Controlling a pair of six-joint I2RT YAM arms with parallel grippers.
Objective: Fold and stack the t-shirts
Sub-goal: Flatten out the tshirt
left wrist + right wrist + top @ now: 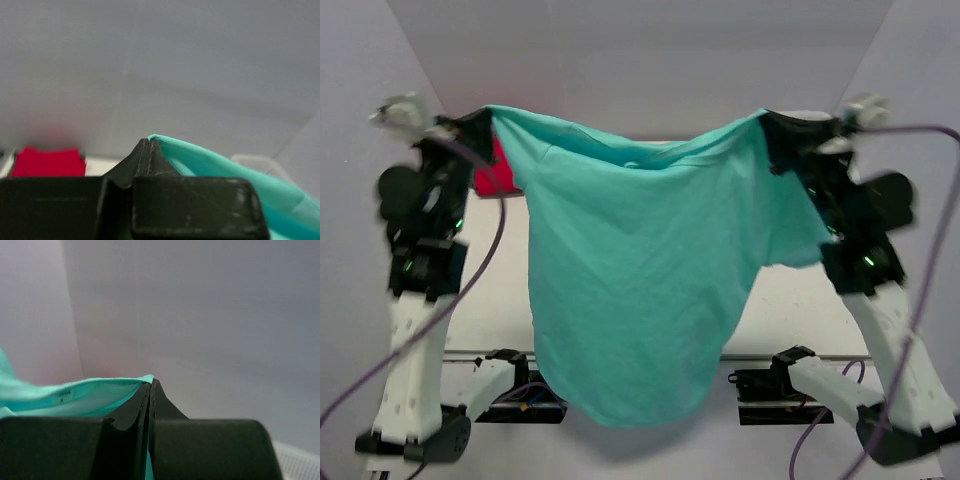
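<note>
Above the bench [800, 310], the teal t-shirt [640, 290] is held stretched by the left hand [488, 120] and right hand [770, 120], both clamped on its top edge. Such thin edge-grips could be lost during lowering.

The top camera sits above and behind the arms, facing forward and down, with their bases at its bottom edge; the teal shirt [640, 290] hangs near it and fills the middle. Each wrist camera looks out along its own gripper, the left gripper [148, 141] and the right gripper [151, 383], close up, toward pale walls. The top and left wrist views share the teal shirt and the red shirt [47, 162]; the right wrist view shares the teal shirt only
</note>
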